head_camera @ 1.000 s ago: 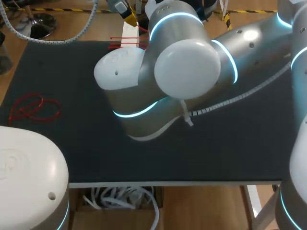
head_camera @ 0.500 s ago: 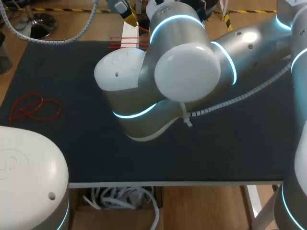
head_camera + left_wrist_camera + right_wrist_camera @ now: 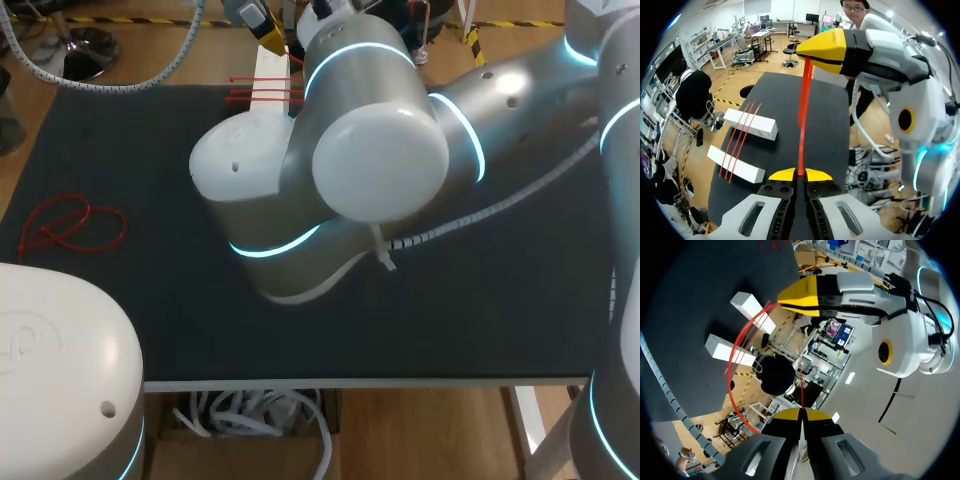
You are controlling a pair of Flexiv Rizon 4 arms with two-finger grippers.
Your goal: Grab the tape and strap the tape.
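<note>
**Risks, biggest body first**
1. Noted right arm (image 3: 380, 160) slung low over the middle of the table (image 3: 120, 300), blocking most of the head view. Could clip the 2 white blocks (image 3: 750, 124) at the far edge if swung during strapping. Would then spill the 3 spare tapes (image 3: 740, 135) laid across them.
2. Found left gripper (image 3: 800, 174) pinched fully closed on 1 end of the red tape (image 3: 802, 120). Found right gripper (image 3: 801, 415) likewise closed on the other end, both held off the mat and facing each other. Could bump fingertips if brought together off-line to form the loop.
3. Could lose the tape: thin strip, small bite at each tip, likely to slip or twist out under a hard pull. Reads straight in the left wrist view and bowed in a wide arc in the right wrist view, so true tension not judged.

**Materials, same order**
- Table: matte black mat, flat, faintly grainy.
- Right arm: smooth grey and white shells, rounded joints, glowing cyan rings.
- White blocks: rectangular, sharp-edged, possibly foam or plastic; set parallel and apart.
- Fingertips: hard yellow wedges on black bodies.
- Red tape: narrow, flat, glossy, springy-looking; expected to kink rather than stretch.
- Also logged loose red loops (image 3: 70, 225) on the mat's left side, well apart from the blocks.
</note>
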